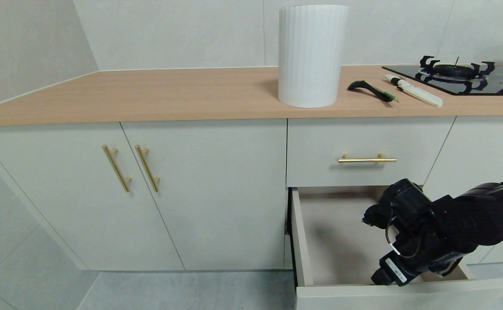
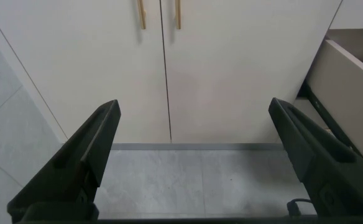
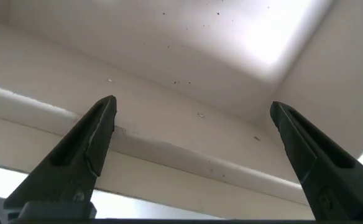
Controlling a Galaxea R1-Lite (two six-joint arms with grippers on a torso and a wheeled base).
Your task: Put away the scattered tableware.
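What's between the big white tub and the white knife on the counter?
A black utensil with a green tip lies between the white tub and the white knife, seen in the head view.

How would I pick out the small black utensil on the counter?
Find the tall white ribbed cylinder on the wooden countertop. Between it and the black gas hob lie two utensils. Yours is the curved black utensil, not the straight white one.
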